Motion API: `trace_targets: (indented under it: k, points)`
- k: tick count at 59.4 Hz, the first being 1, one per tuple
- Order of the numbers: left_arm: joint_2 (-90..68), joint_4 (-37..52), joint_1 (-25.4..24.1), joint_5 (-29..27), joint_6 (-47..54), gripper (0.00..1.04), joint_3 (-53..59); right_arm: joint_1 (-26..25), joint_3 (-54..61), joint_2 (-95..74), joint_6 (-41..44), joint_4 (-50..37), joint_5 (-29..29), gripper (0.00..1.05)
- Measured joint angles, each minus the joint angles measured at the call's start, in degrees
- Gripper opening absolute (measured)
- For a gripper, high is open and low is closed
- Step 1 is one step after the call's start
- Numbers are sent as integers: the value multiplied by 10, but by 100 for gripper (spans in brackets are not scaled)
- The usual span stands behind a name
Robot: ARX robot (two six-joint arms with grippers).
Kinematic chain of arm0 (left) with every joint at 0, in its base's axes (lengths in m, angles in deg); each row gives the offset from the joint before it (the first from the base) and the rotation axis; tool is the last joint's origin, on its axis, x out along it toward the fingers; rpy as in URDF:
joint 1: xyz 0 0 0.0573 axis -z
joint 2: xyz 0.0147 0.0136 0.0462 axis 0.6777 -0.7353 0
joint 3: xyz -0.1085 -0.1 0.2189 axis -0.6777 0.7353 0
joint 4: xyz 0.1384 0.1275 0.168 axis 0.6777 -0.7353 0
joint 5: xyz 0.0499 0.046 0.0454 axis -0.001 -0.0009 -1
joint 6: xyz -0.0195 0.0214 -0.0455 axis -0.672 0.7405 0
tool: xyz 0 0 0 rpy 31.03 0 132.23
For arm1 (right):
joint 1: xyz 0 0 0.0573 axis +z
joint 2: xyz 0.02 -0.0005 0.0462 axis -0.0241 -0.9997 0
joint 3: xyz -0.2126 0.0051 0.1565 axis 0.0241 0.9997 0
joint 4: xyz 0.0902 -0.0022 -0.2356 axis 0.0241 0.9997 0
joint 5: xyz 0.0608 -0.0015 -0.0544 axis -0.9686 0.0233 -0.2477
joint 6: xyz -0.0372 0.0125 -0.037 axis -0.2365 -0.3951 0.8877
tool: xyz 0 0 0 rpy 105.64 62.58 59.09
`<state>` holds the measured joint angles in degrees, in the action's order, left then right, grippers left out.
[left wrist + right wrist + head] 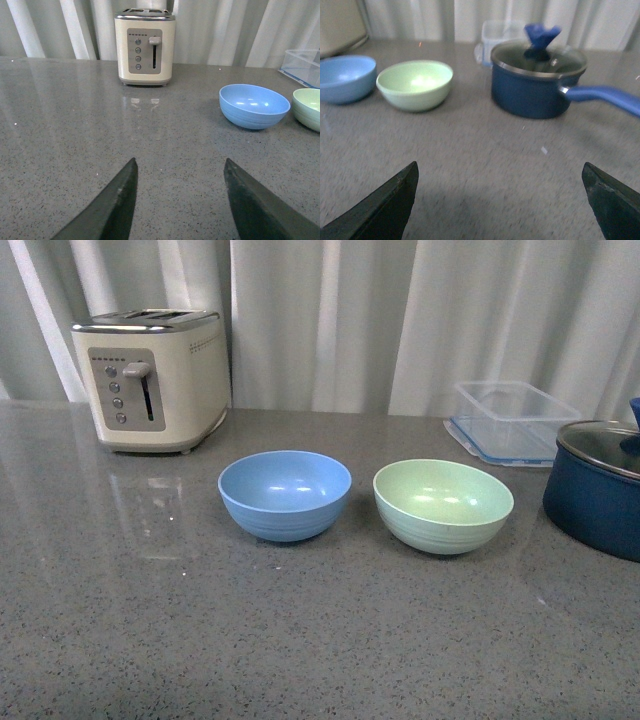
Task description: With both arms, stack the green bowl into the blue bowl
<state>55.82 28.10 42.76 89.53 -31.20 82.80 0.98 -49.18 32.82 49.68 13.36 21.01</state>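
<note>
Grey speckled stone makes up the surface [300, 640], glossy enough to carry pale reflections. The blue bowl [285, 495] sits upright on it near the middle of the front view, empty, with shallow ridges round its lower side. The green bowl [443, 505] stands just to the right of the blue bowl, also upright and empty. The two are close but not touching, with a strip of bare stone between them, so the green bowl is not yet stacked.

A cream toaster [152, 378] with a chrome top stands behind the blue bowl and to its left, its lever and round buttons facing forward. A clear plastic container [512, 420] lies behind and to the right of the blue bowl, further off than the green bowl. A dark navy pot [595, 500] with a glass lid and a blue knob stands further right again; the right wrist view shows its long blue handle. White curtain [320, 320] hangs behind everything.

Neither arm shows in the front view. The left pincer [180, 162] is spread wide with nothing between its flat black fingers, over bare stone well apart from the blue bowl. The right pincer [500, 164] is spread wider, also holding nothing, and is likewise well apart from the blue bowl. The right wrist view is slightly blurred.
</note>
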Motion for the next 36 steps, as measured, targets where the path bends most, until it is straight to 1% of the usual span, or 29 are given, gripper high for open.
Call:
trace_targets:
  k: [4,6,9,14,16,21,24,36]
  points:
    - [0,0,0,0,0,65,0,-7,-17,-42,-2,1,-20,95]
    - [0,0,0,0,0,72,0,-10,-33,-75,-2,-14,-31,95]
    - [0,0,0,0,0,79,0,-10,-54,-112,-2,-36,-37,95]
    - [0,0,0,0,0,95,0,7,-122,-209,3,-64,-49,95]
    - [0,0,0,0,0,99,0,16,-149,-245,3,-63,-56,95]
    - [0,0,0,0,0,97,0,41,-221,-344,-2,-51,-62,95]
    - [0,0,0,0,0,98,0,62,-285,-431,-20,-27,-71,95]
    - [0,0,0,0,0,98,0,112,-445,-629,-90,33,-76,95]
